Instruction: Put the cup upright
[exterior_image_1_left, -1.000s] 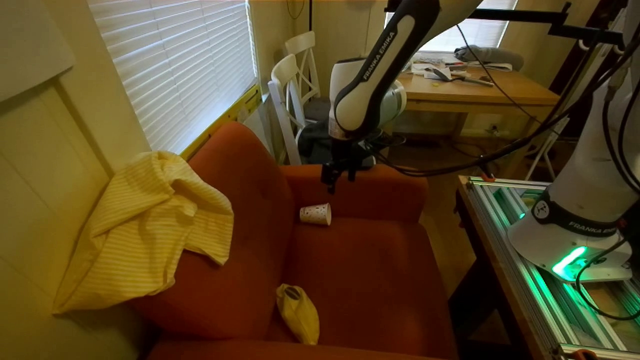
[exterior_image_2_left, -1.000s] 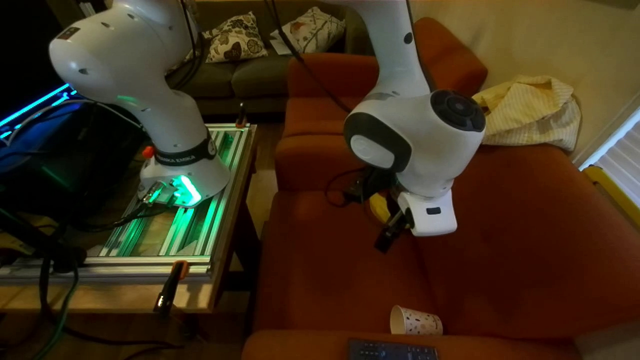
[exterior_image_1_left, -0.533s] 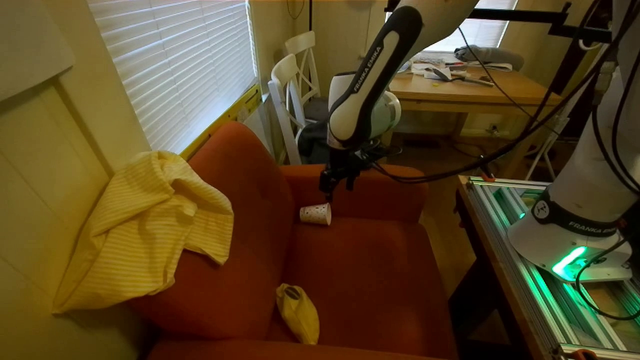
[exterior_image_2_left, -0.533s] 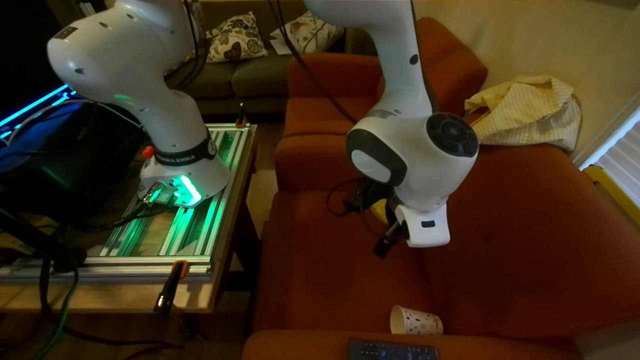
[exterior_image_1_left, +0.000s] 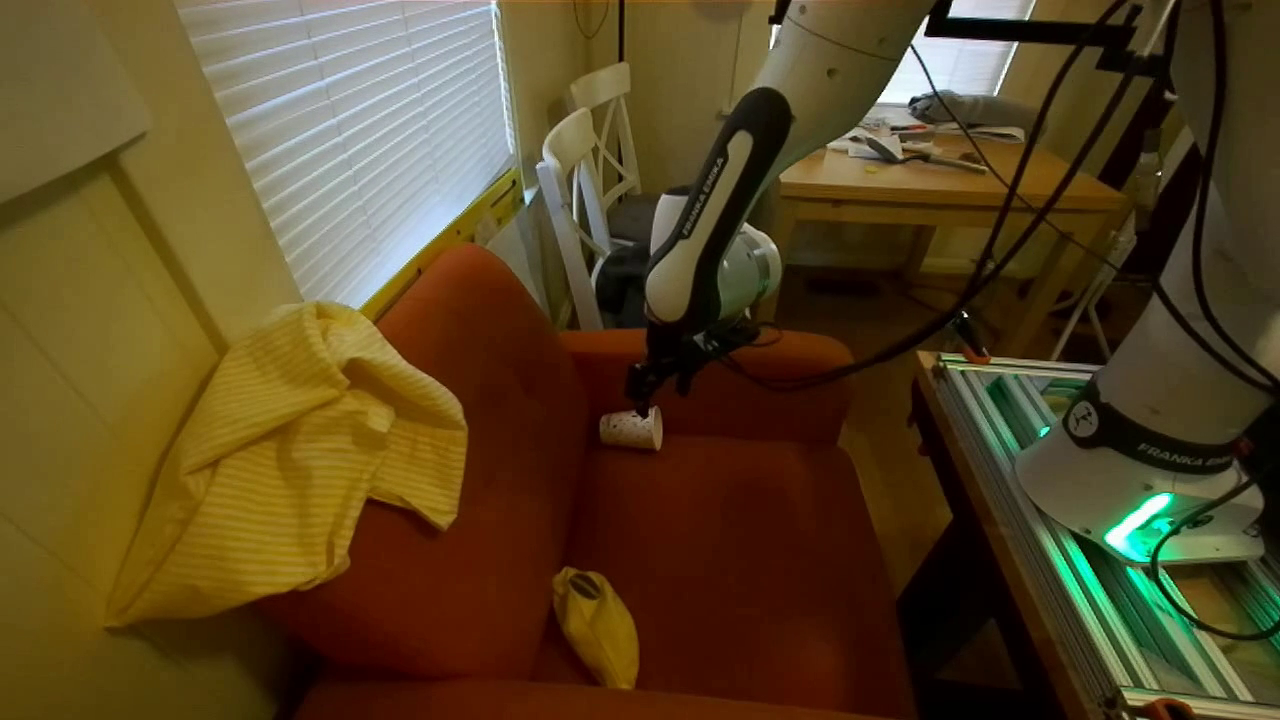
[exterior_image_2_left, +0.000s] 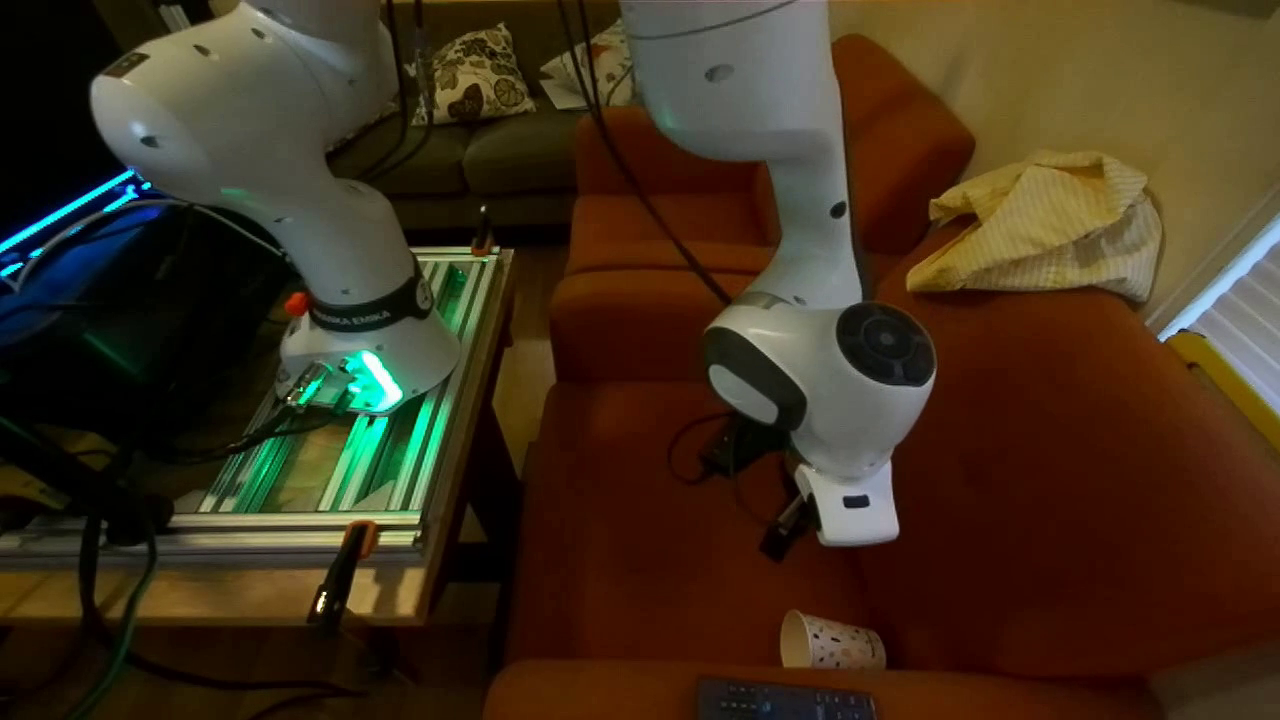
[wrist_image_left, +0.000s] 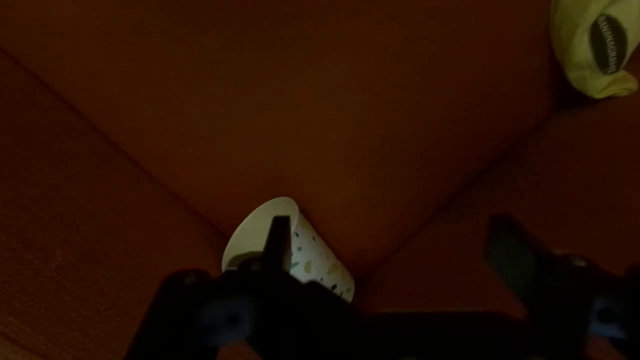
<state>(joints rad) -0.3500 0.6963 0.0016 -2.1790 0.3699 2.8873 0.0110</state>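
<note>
Low over the red-orange fabric sofa (exterior_image_1_left: 760, 540) hangs the black two-fingered gripper (wrist_image_left: 390, 235), fingers (wrist_image_left: 507, 250) wide apart, one crossing the wrist view in front of the speckled white tapered paper cup (wrist_image_left: 320, 260)! That cup lies on its side on the seat (exterior_image_2_left: 660, 560), near armrest (exterior_image_1_left: 780, 410) and backrest (exterior_image_1_left: 510, 400), the yellow banana-shaped fabric pouch (exterior_image_1_left: 600, 630) well apart.
</note>
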